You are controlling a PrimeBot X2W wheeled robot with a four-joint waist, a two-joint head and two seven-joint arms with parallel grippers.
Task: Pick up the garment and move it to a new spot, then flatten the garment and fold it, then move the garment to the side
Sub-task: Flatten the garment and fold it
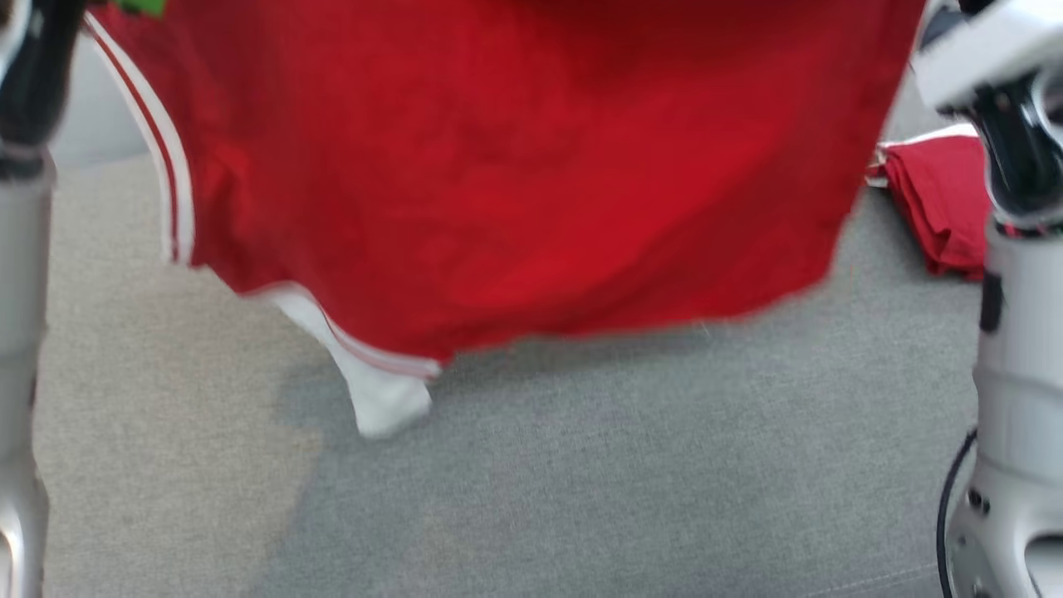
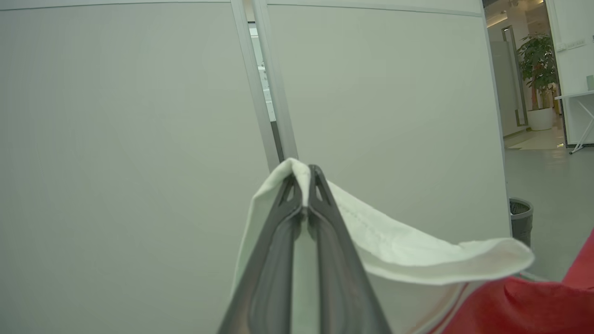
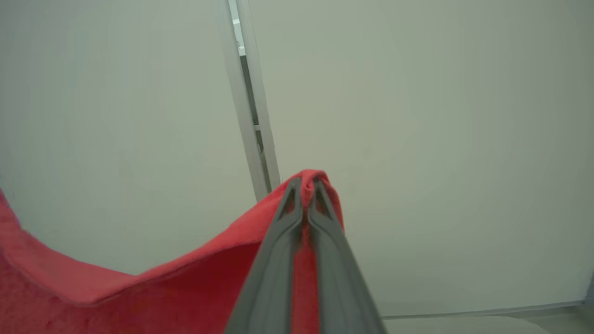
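Garment (image 1: 515, 183) hangs above the grey fabric-covered worktop (image 1: 664, 465), left tool (image 2: 304, 174) clamped on its white trim, right tool (image 3: 306, 184) on red cloth; pale partition panels (image 2: 139, 139) behind.

Silver forearms (image 1: 1011, 374) have black joints (image 1: 1017, 162), 1 black cable (image 1: 941, 507)

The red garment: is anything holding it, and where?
Yes: the left gripper pinches the red garment by its white trim, the right gripper by a red edge.

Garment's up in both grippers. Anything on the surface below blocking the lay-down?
Nothing visible under the garment: the grey surface there is bare. A folded red pile lies off to the right. Behind the hanging cloth is hidden.
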